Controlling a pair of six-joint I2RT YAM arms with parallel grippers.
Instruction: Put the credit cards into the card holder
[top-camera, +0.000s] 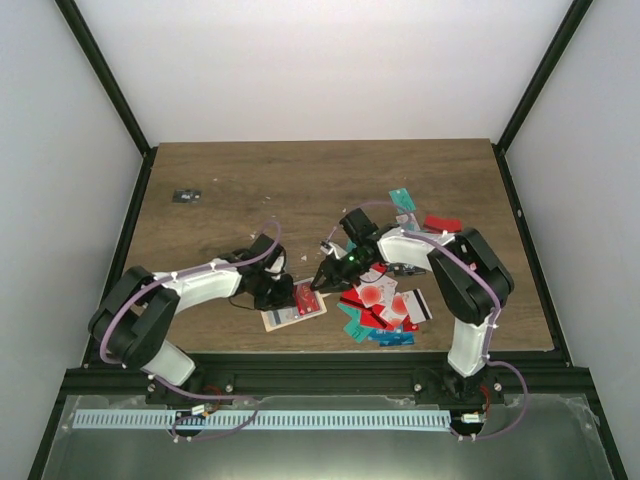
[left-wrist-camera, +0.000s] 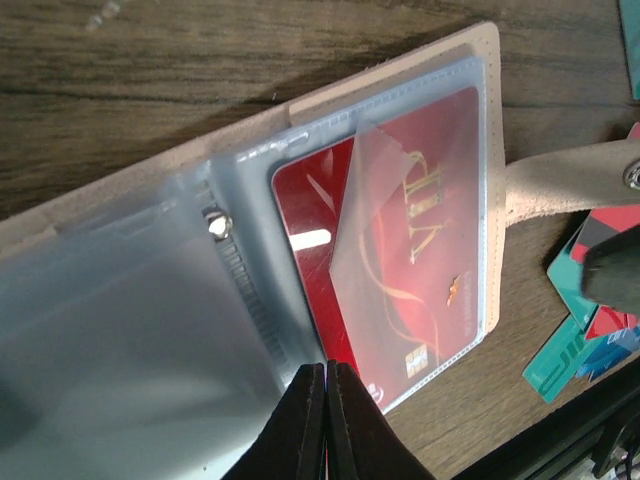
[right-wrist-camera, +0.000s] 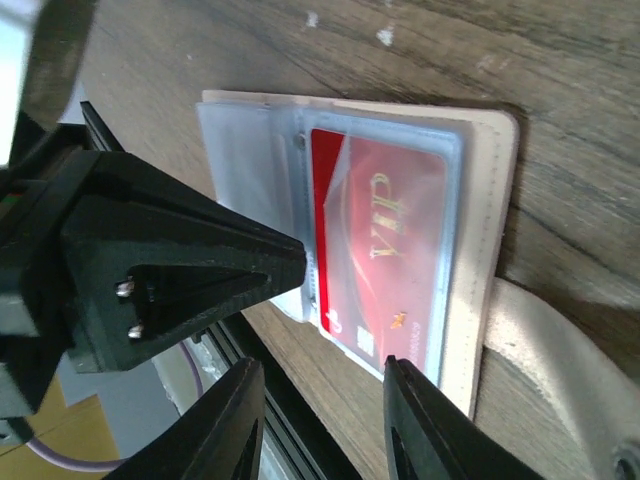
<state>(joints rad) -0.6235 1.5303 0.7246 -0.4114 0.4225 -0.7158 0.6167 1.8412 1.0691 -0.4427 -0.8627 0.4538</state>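
Observation:
The beige card holder (top-camera: 296, 312) lies open near the table's front edge, with its clear plastic sleeves showing. A red VIP card (left-wrist-camera: 400, 240) sits in the right-hand sleeve and also shows in the right wrist view (right-wrist-camera: 385, 240). My left gripper (top-camera: 284, 293) is shut, and its tip (left-wrist-camera: 327, 395) rests on the sleeves at the holder's fold. I cannot tell whether it pinches a sleeve. My right gripper (top-camera: 322, 276) is open and empty just above the holder's right edge. A pile of credit cards (top-camera: 385, 303), red, white and teal, lies right of the holder.
A teal card (top-camera: 402, 198) and a red card (top-camera: 442, 223) lie apart behind the pile. A tiny dark flat object (top-camera: 186, 196) sits at the far left. The holder's snap tab (left-wrist-camera: 570, 185) points toward the pile. The black table rail (top-camera: 300, 360) runs just below the holder.

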